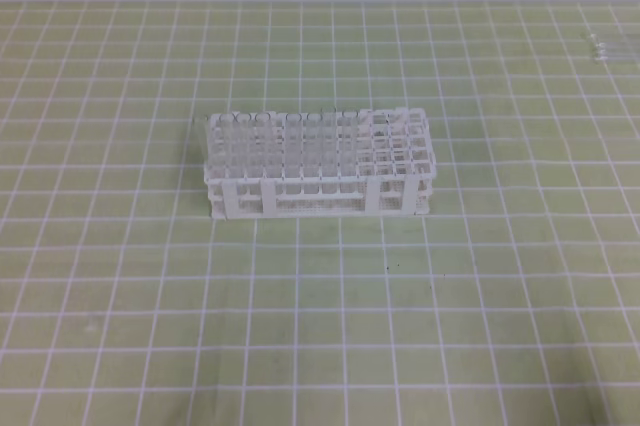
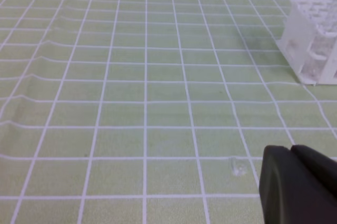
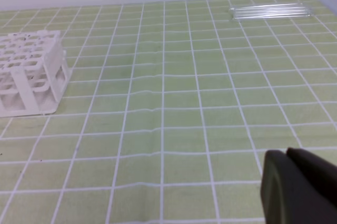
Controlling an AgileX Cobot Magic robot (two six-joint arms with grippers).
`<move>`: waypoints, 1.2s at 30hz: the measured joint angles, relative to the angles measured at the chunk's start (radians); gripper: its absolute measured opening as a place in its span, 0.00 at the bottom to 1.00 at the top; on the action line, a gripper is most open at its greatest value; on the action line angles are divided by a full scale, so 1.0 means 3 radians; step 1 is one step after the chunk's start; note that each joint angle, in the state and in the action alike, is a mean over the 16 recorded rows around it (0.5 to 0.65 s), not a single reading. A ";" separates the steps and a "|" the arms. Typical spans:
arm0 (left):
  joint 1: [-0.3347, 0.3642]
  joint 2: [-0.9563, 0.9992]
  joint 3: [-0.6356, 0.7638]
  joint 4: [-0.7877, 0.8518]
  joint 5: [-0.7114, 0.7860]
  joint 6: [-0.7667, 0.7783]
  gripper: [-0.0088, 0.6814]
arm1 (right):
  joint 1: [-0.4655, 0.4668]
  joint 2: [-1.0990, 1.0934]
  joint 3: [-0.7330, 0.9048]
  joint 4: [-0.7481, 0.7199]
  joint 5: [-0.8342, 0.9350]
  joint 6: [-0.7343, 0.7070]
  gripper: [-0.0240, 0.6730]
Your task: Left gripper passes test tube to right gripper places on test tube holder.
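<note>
Showing both claws closed and empty: left gripper (image 2: 295, 153) low over the mat, right gripper (image 3: 288, 155) likewise. Test tubes (image 3: 269, 11) lying far right, well apart from test tube holder (image 1: 318, 163). Risks: glass rolling when nudged, slipping at handover, missing a hole.

White lattice test tube holder (image 1: 318, 166) upright mid-table, tubes filling left rows; spare test tubes (image 3: 269, 11) lying far right.

We find no readable text, label, brand, number or sign in any view; the green mat (image 1: 120, 276) carries only a plain white grid, and the white test tube holder (image 1: 318, 164) is unmarked.
</note>
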 joint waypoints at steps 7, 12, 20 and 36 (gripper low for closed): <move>0.0000 0.0007 -0.0009 0.0000 0.0009 0.0002 0.01 | 0.0000 0.0003 0.0000 0.0000 0.0000 0.0002 0.01; 0.0001 -0.0014 0.0004 0.0000 -0.0009 -0.0002 0.01 | 0.0000 0.0005 0.0000 0.0000 0.0000 0.0002 0.01; 0.0001 -0.0014 0.0009 0.0000 -0.0019 -0.0003 0.01 | 0.0000 0.0009 0.0000 0.0000 0.0000 0.0002 0.01; 0.0001 -0.0034 0.0013 0.0000 -0.0016 -0.0002 0.01 | 0.0000 0.0011 0.0000 0.0000 0.0000 0.0002 0.01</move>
